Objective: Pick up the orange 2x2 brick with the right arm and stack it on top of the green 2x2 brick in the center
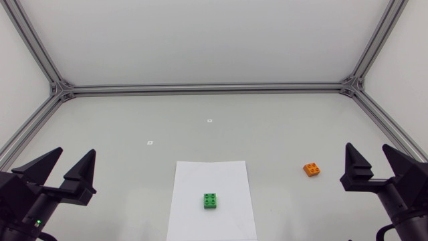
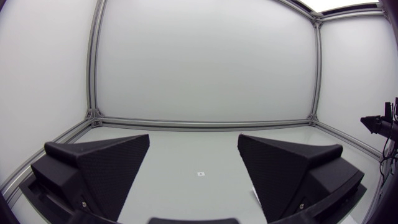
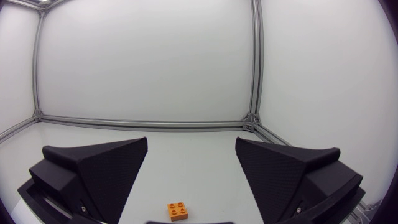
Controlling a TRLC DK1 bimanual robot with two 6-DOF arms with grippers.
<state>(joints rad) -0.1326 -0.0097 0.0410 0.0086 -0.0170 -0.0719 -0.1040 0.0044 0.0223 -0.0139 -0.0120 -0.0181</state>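
An orange 2x2 brick (image 1: 311,169) lies on the table to the right of the white sheet (image 1: 227,175). On that sheet, near its middle, sits a green 2x2 brick (image 1: 210,201). My right gripper (image 1: 377,156) stands open at the right edge, a short way right of the orange brick. In the right wrist view the orange brick (image 3: 178,211) lies just ahead, between the open fingers (image 3: 99,171) of the right gripper (image 3: 191,144). My left gripper (image 1: 70,161) stands open at the left edge, far from both bricks; the left wrist view shows its fingers (image 2: 277,165) spread with nothing between them.
Two small white markers (image 1: 150,142) (image 1: 209,120) lie on the table behind the sheet. An aluminium frame (image 1: 207,87) runs along the back and sides of the table. My right arm's tip (image 2: 380,123) shows beyond the left gripper's side in the left wrist view.
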